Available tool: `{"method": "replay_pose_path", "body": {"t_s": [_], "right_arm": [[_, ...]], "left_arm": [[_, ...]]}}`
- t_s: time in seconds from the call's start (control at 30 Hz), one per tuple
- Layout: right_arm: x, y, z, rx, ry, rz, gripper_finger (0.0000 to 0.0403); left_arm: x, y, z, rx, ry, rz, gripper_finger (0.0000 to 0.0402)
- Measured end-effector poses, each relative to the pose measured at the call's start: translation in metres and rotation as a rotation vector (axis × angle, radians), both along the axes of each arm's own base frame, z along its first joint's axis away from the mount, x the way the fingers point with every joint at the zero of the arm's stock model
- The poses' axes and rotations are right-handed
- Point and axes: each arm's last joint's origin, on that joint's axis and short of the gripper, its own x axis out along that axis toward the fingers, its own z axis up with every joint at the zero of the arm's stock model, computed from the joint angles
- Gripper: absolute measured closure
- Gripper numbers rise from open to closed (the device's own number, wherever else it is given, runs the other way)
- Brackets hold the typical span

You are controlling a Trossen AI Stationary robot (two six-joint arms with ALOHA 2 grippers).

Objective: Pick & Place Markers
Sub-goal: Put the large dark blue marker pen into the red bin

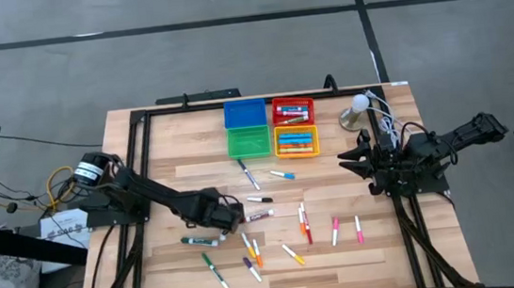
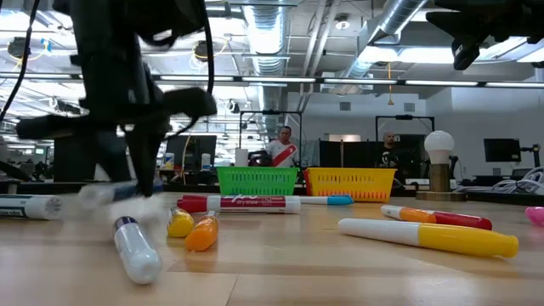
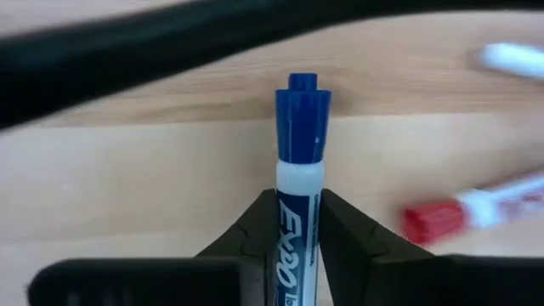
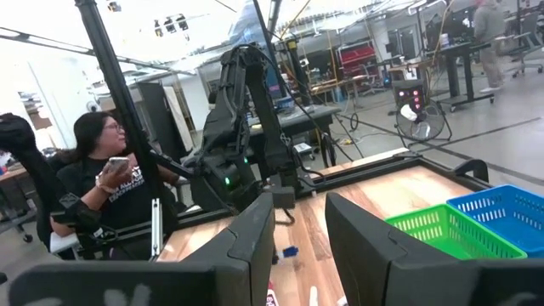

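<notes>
The step in hand was the pick. In the left wrist view the left claw had its two dark fingers pressed against either side of a blue-capped marker, the white barrel sitting between them and the blue cap sticking out beyond the tips. The jaws stood narrow, holding that marker. In the high view this claw sat at lower left of centre, low over the table, in the middle of the loose markers strewn across the lower half of the wood. A red-capped marker lay close by at the right of the wrist picture.

The right claw waited right of centre in the high view, raised off the table, its fingers parted and empty.

The four bins stood together at upper centre of the high view: blue bin, red bin, green bin and yellow bin; the red and yellow ones already held markers.

Judging by the cap, the next move probably called for a clean lift clear of neighbouring markers, then a carry up the frame to the blue bin, releasing only once over it. The grip looked centred, so slippage seemed unlikely.
</notes>
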Motion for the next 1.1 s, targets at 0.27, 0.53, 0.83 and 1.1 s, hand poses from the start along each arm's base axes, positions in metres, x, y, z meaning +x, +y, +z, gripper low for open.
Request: {"method": "replay_pose_path", "body": {"t_s": [0.27, 0.53, 0.83, 1.1], "right_arm": [[0.0, 0.0, -0.001, -0.002, 0.009, -0.001, 0.0303], [0.0, 0.0, 0.0, 0.139, -0.005, 0.012, 0.0303], [0.0, 0.0, 0.002, 0.196, -0.022, 0.016, 0.0303], [0.0, -0.003, 0.002, 0.208, -0.034, -0.079, 0.0303]], "left_arm": [[-0.006, 0.013, 0.042, 0.045, -0.169, 0.026, 0.0336], [-0.019, 0.025, 0.101, 0.2, -0.484, 0.011, 0.0335], [-0.001, 0.037, 0.136, 0.359, -0.775, -0.054, 0.0336], [0.027, 0.05, 0.143, 0.421, -0.936, -0.136, 0.0336]]}}
